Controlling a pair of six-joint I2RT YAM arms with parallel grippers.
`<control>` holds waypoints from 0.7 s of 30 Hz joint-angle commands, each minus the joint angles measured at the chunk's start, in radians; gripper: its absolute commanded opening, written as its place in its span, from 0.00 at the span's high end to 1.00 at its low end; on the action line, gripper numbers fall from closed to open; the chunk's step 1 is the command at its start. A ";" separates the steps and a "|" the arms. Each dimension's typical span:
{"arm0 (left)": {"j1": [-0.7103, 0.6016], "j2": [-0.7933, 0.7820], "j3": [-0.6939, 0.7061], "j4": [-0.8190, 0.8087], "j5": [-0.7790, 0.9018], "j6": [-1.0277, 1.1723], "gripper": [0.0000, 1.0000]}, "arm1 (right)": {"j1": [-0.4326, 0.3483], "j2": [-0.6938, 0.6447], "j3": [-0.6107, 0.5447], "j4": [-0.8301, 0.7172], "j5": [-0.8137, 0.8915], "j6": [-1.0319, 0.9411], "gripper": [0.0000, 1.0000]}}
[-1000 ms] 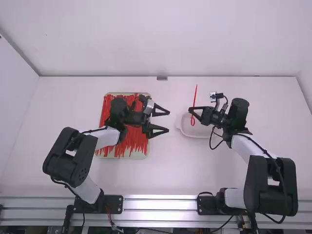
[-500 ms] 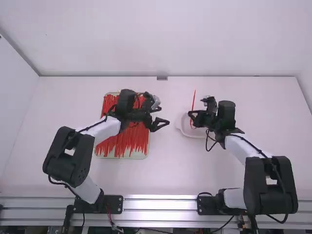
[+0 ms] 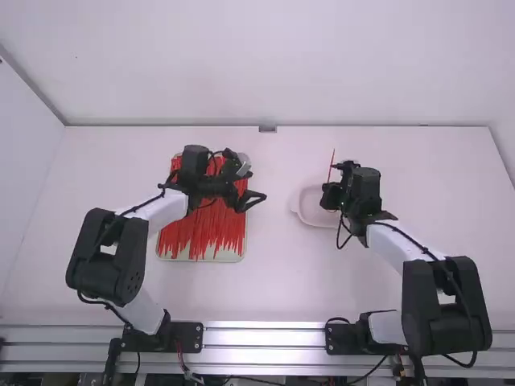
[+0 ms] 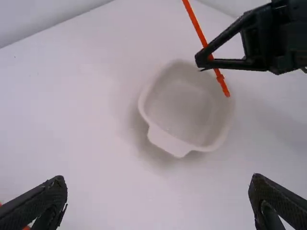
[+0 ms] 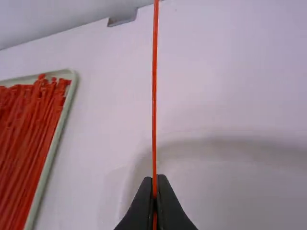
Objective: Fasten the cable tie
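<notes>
Shows the right tool (image 5: 154,184) pinched shut on a thin, straight red plastic cable tie (image 5: 155,91), gripped near its lower end and standing almost upright over the far side of a shallow white plastic bowl (image 4: 168,141). Leaves nearly the whole strap free above the fingers and only a small closed loop below, probably to lower the looped tie into the bowl. Keeps the tie over the bowl rather than over bare white desk (image 3: 418,161), likely so as to drop the finished loop straight in. Places the left tool (image 3: 249,183) spread wide and holding nothing, above the bowl-side edge of a pale green rectangular tray (image 3: 201,259), pointing across the desk toward the bowl and well apart from the right tool. Suggests a waiting posture between supply and workpiece. Contents: bowl, nothing visible inside; tray, a dense layer of loose red cable ties (image 3: 201,229) lying roughly parallel and covering most of its floor. Judges fastening as already done, with a small loop formed at the lower end and the strap now untouched by the left tool.
</notes>
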 commanded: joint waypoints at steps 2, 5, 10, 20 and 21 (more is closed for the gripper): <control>-0.011 0.007 0.014 -0.011 0.029 0.020 0.01 | -0.003 0.044 -0.008 0.032 0.045 -0.023 1.00; -0.012 0.007 0.014 -0.031 0.037 0.055 0.01 | -0.004 0.114 -0.008 0.089 0.045 -0.029 1.00; -0.012 0.007 0.014 -0.051 0.033 0.059 0.01 | 0.000 0.190 -0.008 0.148 0.049 -0.028 1.00; -0.012 0.007 0.014 -0.051 0.027 0.056 0.01 | -0.015 0.220 -0.008 0.171 0.048 -0.028 0.46; -0.011 0.007 0.014 -0.051 0.019 0.056 0.01 | -0.015 0.214 -0.008 0.169 0.049 -0.029 0.42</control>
